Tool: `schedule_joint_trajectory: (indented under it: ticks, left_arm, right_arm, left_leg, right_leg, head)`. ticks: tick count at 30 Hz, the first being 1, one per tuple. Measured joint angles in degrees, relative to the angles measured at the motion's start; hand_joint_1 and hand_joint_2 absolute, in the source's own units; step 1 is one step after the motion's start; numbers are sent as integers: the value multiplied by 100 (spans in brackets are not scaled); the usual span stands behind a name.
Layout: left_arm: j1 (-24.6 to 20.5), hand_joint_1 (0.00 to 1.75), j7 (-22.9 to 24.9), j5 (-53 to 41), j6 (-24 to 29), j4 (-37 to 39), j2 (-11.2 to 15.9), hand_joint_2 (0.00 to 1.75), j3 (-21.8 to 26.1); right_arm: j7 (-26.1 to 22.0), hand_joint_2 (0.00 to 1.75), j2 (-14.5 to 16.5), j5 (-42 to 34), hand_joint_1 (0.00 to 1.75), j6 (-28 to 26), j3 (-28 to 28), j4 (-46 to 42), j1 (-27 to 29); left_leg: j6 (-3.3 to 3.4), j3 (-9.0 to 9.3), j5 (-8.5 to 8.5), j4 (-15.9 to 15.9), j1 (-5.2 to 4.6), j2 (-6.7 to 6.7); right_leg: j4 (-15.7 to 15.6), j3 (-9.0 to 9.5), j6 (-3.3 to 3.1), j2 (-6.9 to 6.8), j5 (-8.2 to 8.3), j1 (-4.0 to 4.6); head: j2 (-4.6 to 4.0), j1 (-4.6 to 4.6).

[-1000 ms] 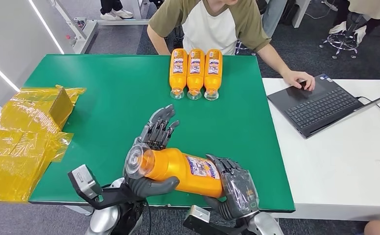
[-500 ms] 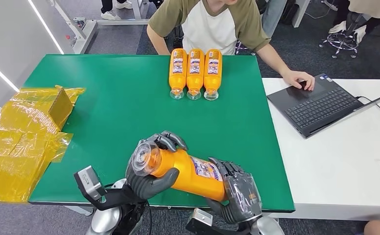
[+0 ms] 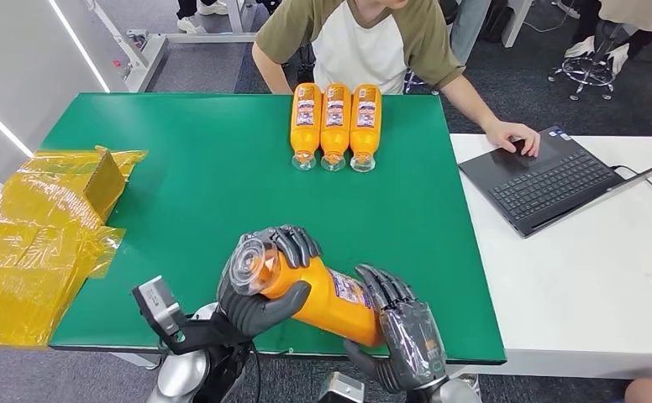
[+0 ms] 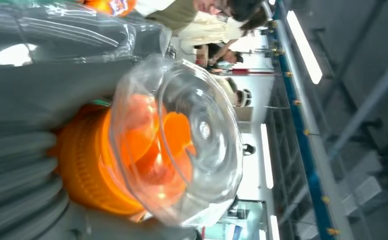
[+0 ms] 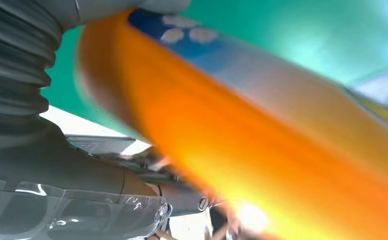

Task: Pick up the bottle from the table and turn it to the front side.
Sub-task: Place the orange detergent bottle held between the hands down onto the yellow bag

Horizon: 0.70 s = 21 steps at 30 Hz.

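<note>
An orange bottle (image 3: 327, 295) with a clear cap and a blue-and-white label hangs tilted over the front edge of the green table (image 3: 188, 193), held between both hands. My left hand (image 3: 260, 290) wraps around its neck just behind the cap, thumb on the near side. My right hand (image 3: 407, 336) cups the base, fingers on the far side and thumb on the near side. The clear cap and orange neck (image 4: 152, 150) show close up in the left wrist view, beside my left hand (image 4: 27, 100). The blurred bottle body (image 5: 242, 140) lies against my right hand (image 5: 32, 150) in the right wrist view.
Three more orange bottles (image 3: 334, 122) lie side by side at the table's far edge, in front of a seated person (image 3: 365, 42). That person's hand rests on a laptop (image 3: 549, 180) on the white table (image 3: 591, 285) to the right. Yellow-wrapped cardboard (image 3: 41, 235) lies at the left.
My left hand has closed around the bottle's neck, after being open behind it. The bottle's cap end has risen a little, and the right hand's fingers have straightened somewhat.
</note>
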Motion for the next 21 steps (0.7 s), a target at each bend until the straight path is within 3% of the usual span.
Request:
schedule_joint_trajectory:
  ticks: [7, 15, 18, 21]
  left_arm:
    - [-4, 175, 73, -27, 335, 1, -28, 175, 68]
    - [-4, 175, 91, -91, 453, 8, -37, 175, 90]
    - [-9, 175, 113, -406, 774, 55, -27, 175, 114]
    - [-42, 175, 270, -1552, 1493, 124, 26, 175, 182]
  right_arm:
    - [-919, 175, 277, -1092, 0, -1518, 4, -195, 41]
    - [-1218, 175, 492, -1399, 0, -1778, 21, -357, 71]
    - [-1971, 175, 647, -1949, 0, -2079, 8, -464, 131]
    - [-3015, 175, 962, -2506, 0, -2158, -125, -690, 218]
  left_leg:
    - [0, 1, 0, -1, 1, 1]
    - [0, 0, 0, -1, 0, 0]
    - [0, 1, 0, -1, 0, 0]
    - [-1, 1, 0, -2, 1, 1]
  right_leg:
    - [0, -1, -1, 1, -1, 1]
    - [0, 0, 0, 0, 0, 0]
    - [0, 0, 0, 0, 0, 0]
    - [1, -1, -1, 1, -1, 1]
  head:
    - [0, -1]
    - [0, 0]
    - [0, 0]
    - [0, -1]
